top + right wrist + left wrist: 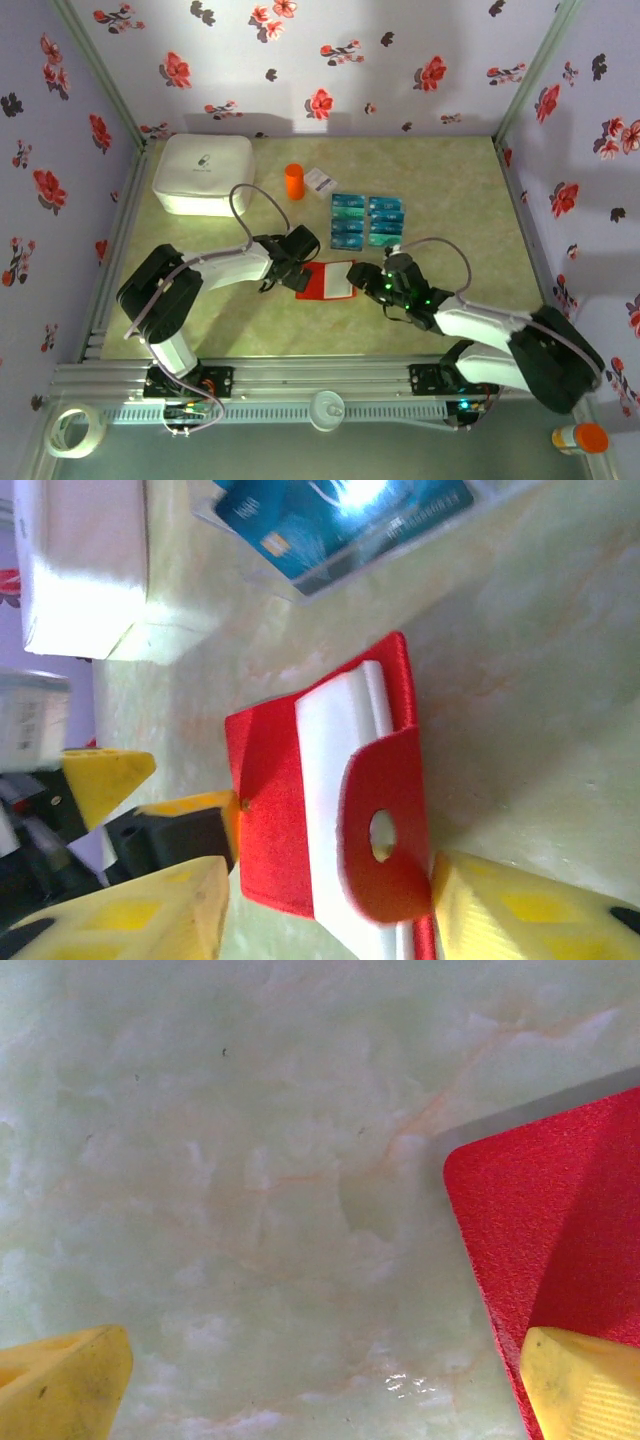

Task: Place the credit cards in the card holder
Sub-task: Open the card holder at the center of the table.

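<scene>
The card holder point(327, 281) looks light and soft, like felt. Its flap curls up, so I think it will bend or slide if I push it. It seems best to press one flat half down and lift the flap by its edge. It is red, with a white pocket inside and a small round hole in the flap. It lies open in the middle of the table point(470, 200).

The credit cards point(367, 220) are blue and teal, thin, and likely stiff and slippery. They lie flat in two rows just behind the card holder.

My left gripper point(320, 1380) is spread wide, with one finger over the holder's corner. My right gripper point(330, 920) has its fingers apart. The flap end sits between them, and they do not seem to squeeze it.
</scene>
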`<state>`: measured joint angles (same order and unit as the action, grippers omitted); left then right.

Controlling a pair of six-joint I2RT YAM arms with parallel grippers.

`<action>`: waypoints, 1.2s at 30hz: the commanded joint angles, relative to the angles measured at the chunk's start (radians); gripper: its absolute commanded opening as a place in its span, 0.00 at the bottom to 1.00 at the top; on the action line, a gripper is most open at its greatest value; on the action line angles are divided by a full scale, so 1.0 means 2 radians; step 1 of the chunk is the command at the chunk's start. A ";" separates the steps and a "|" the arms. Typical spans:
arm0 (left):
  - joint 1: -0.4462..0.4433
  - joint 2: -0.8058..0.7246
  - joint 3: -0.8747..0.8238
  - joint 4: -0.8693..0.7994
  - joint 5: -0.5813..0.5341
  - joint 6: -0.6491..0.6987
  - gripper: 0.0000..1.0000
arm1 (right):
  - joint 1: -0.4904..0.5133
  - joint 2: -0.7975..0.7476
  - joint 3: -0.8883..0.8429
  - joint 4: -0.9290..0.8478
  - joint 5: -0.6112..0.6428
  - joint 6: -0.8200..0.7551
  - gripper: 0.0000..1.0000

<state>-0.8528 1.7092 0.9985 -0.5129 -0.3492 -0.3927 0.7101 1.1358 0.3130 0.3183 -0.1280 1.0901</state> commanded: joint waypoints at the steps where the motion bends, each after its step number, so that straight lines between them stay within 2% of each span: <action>1: 0.000 -0.002 -0.006 0.004 -0.018 -0.014 1.00 | -0.006 -0.055 0.031 -0.126 0.033 -0.044 0.57; 6: -0.002 -0.009 -0.011 0.007 -0.020 -0.021 1.00 | -0.008 -0.049 0.079 -0.176 0.009 -0.084 0.53; 14: -0.002 -0.009 -0.010 0.004 -0.022 -0.023 1.00 | -0.011 0.049 0.125 -0.136 -0.014 -0.112 0.35; 22: -0.003 -0.013 -0.011 0.002 -0.024 -0.020 1.00 | -0.043 0.101 0.096 -0.088 -0.004 -0.110 0.22; 30: -0.003 -0.016 -0.017 0.008 -0.026 -0.029 1.00 | -0.076 0.110 0.042 -0.055 -0.009 -0.108 0.18; 36: -0.004 -0.018 -0.021 0.008 -0.027 -0.039 1.00 | -0.080 0.117 0.032 -0.043 -0.022 -0.106 0.16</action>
<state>-0.8547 1.7012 0.9768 -0.4923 -0.3687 -0.4397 0.5560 1.3537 0.3912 0.2001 -0.1574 0.8860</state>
